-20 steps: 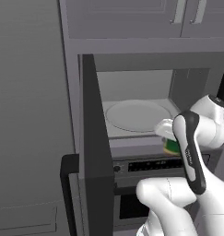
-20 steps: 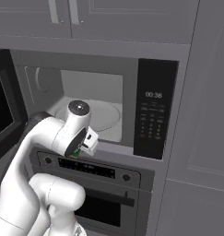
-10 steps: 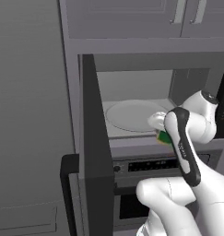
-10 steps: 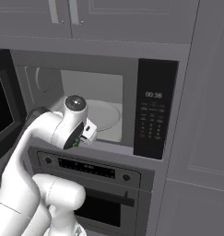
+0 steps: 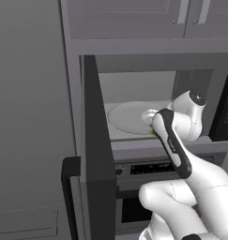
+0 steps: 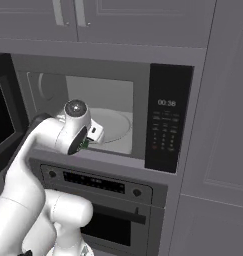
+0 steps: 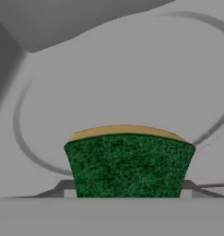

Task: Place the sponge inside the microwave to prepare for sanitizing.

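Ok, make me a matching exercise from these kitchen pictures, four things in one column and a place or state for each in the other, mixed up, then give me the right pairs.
Things:
1. sponge
2. microwave door
3. turntable
4. keypad panel

Places or states:
A. swung open to the left of the cavity
B. lying flat on the microwave's pale floor
C. held in the gripper, at the mouth of the microwave
D. dark strip on the right of the cavity, with a lit clock

Pairs: 1-C, 2-A, 3-B, 4-D
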